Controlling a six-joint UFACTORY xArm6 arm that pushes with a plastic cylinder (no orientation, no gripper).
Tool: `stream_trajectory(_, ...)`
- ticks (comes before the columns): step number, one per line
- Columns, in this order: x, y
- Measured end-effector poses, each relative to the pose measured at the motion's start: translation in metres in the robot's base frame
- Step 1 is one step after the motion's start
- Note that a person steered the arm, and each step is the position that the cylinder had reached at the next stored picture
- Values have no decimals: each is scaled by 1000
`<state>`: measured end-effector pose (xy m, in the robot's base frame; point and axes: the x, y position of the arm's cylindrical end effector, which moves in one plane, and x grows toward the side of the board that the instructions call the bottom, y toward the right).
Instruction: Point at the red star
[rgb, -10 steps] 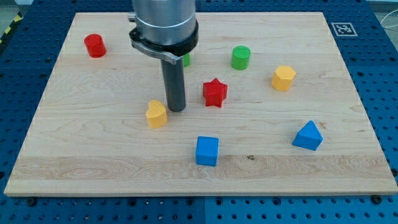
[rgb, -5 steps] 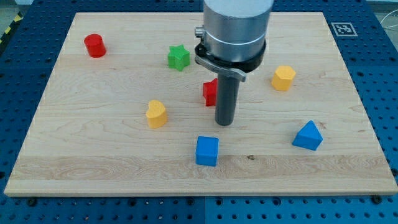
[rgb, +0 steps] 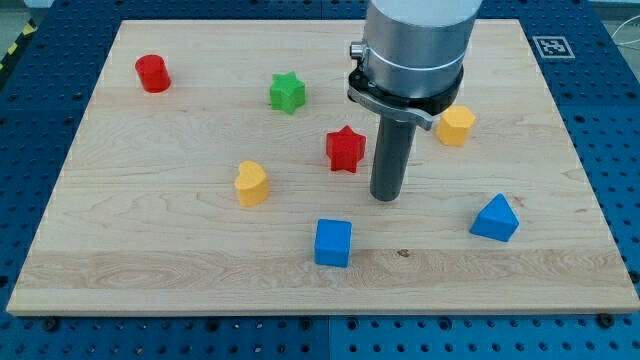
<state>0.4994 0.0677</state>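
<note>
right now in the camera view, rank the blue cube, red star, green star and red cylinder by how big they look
1. blue cube, though it sits nearest the view's bottom, which may flatter it
2. red star
3. green star and red cylinder look alike; no ranking between them

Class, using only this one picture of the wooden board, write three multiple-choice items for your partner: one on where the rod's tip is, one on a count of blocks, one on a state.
1. My tip stands where relative to the red star block?
A. view's left
B. view's right, slightly below
C. on top

2. How many blue blocks show?
A. one
B. two
C. three

3. Is my tip touching the red star block?
A. yes
B. no, bare wood shows between them

Answers:
1 B, the rod ends right of the star.
2 B, the blue cube block and the blue triangular block.
3 B, a gap is visible.
</note>
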Motion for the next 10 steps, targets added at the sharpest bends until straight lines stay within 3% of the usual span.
stream_trajectory(10, -22, -6)
